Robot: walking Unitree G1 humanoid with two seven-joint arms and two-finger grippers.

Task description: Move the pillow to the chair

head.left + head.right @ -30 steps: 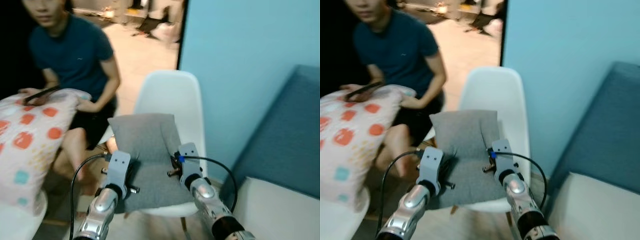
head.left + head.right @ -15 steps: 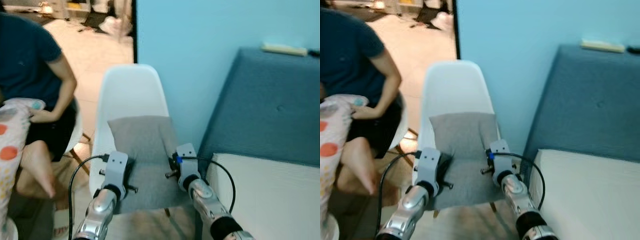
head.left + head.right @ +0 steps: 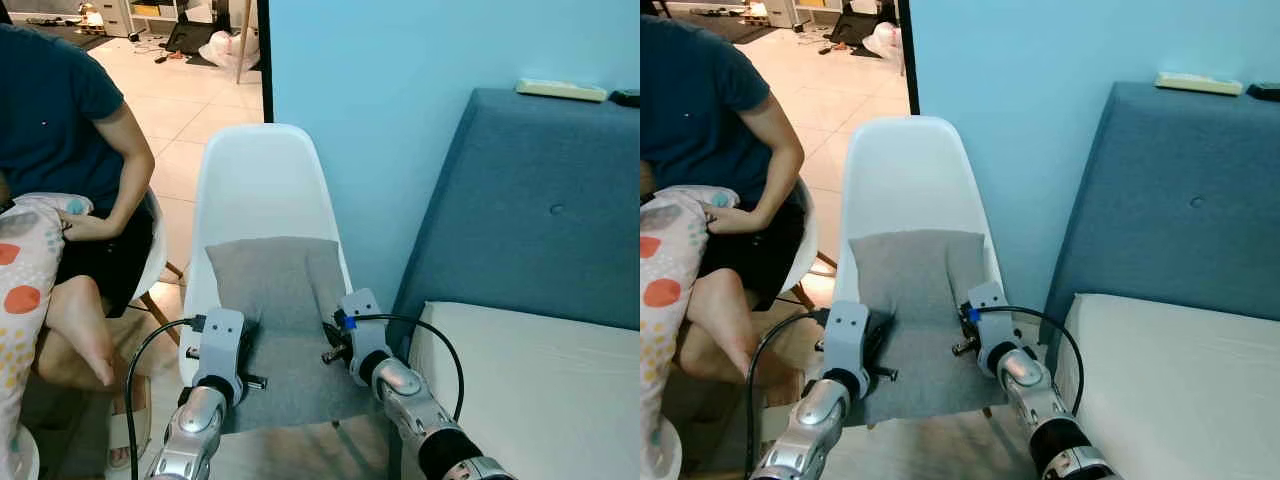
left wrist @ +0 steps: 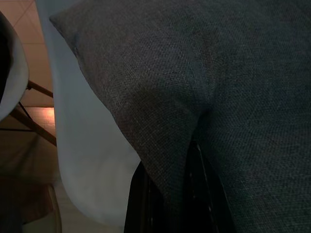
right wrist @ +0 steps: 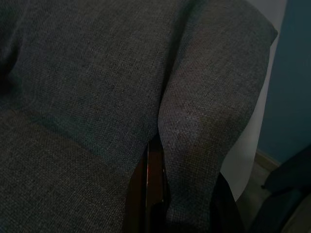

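Observation:
A grey fabric pillow [image 3: 270,290] hangs in front of the white plastic chair [image 3: 255,175]. Its top edge lies against the backrest and its lower part covers the seat. My left gripper [image 3: 238,352] holds the pillow's left edge. My right gripper [image 3: 335,345] holds its right edge. In the left wrist view a fold of the pillow [image 4: 204,87] is pinched between the black fingers [image 4: 141,204], with the chair's white shell [image 4: 92,160] beyond. The right wrist view has a fold of the pillow [image 5: 97,73] clamped in that gripper [image 5: 182,204].
A person [image 3: 60,130] sits on another chair at the left, with a spotted pillow [image 3: 20,290] on the lap. A blue upholstered headboard [image 3: 540,210] and white mattress [image 3: 540,390] stand at the right. The blue wall [image 3: 380,80] is behind the chair.
The camera has swung right, so the chair now sits in the middle and the person at the left edge. Both grippers still hold the pillow, which sits a little lower over the seat.

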